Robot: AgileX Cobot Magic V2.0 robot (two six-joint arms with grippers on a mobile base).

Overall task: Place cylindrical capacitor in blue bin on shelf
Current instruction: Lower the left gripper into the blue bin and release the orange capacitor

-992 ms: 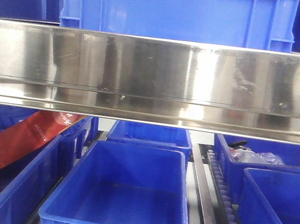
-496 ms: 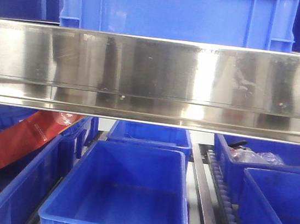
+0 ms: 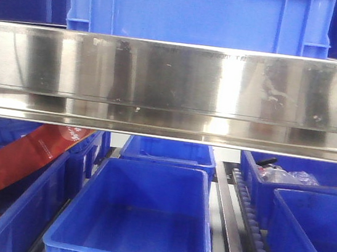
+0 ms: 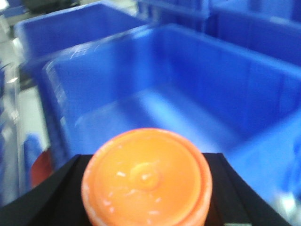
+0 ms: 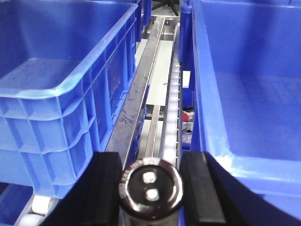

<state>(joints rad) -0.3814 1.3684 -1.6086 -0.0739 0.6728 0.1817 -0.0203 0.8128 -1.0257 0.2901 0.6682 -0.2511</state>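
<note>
The capacitor (image 5: 150,189) is clamped end-on in the right gripper (image 5: 151,165) over the track (image 5: 172,106), flanked by the left bin (image 5: 61,89) and the right bin (image 5: 244,113), while an orange lid (image 4: 146,181) is held in the left gripper (image 4: 146,160).

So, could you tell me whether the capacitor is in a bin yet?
Not yet: the right end effector grips the capacitor outside both blue bins, facing the roller track between them.

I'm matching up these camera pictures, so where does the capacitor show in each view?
Front view: not in it.
Left wrist view: not in it; the left hand holds an orange cap.
Right wrist view: bottom centre, the capacitor gripped in the right hand.
Shared landmark: the blue bins, in all three.
</note>
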